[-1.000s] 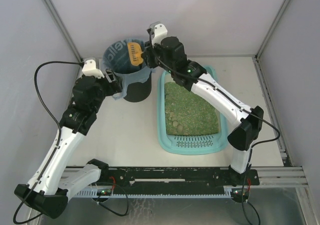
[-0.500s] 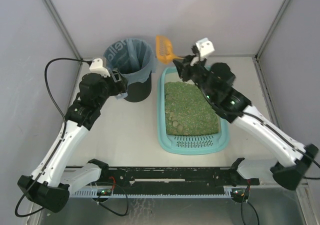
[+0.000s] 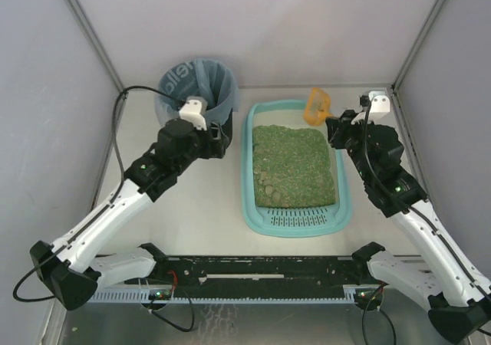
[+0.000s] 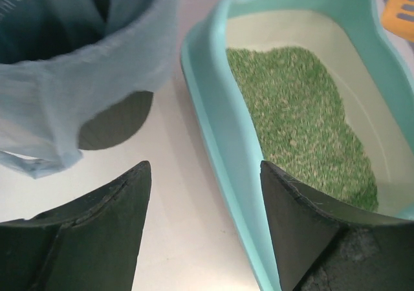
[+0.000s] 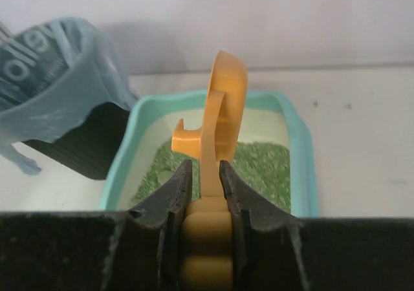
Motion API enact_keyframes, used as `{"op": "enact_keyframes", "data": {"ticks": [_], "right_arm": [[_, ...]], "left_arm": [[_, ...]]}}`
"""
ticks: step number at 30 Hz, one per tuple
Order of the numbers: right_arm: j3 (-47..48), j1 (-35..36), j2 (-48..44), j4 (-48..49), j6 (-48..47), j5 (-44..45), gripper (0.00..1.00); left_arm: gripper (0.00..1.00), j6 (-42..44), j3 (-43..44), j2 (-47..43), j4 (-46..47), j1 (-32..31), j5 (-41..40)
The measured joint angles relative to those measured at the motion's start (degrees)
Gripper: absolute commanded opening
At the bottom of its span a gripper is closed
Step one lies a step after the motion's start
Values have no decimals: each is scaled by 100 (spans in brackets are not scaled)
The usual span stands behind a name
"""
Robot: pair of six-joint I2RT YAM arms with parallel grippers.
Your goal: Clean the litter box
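Two grippers, one scoop, one box.
Item: my right gripper (image 5: 203,169), clamped on the orange scoop (image 5: 223,97). A second ago it hung over the bin (image 3: 198,84); now it is carried back above the far right corner of the litter box (image 3: 298,224). The scoop looks empty, though edge-on I can't be sure.
Item: my left gripper (image 4: 204,169), fingers apart, holding nothing, drawn off the bin's rim.
Item: box, just right of the bin, litter heaped mid-tray.
Judgement: one dump done; another pass due.
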Motion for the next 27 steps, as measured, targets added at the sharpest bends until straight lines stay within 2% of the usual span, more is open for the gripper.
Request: {"op": "enact_keyframes", "data": {"ticks": [3, 8, 15, 20, 27], "right_arm": [[-26, -466, 107, -546, 278, -450, 0], [-13, -553, 356, -1329, 348, -844, 0], [398, -7, 1200, -2693, 210, -387, 0], [634, 323, 1786, -3268, 205, 7, 0], [815, 393, 2592, -3587, 247, 107, 0]], "left_arm": [[72, 146, 2, 236, -79, -573, -275], [72, 337, 2, 474, -229, -1252, -487], [72, 415, 2, 461, -249, -1314, -723], [72, 415, 2, 382, -247, -1314, -778], [73, 422, 2, 289, -245, -1314, -831]]}}
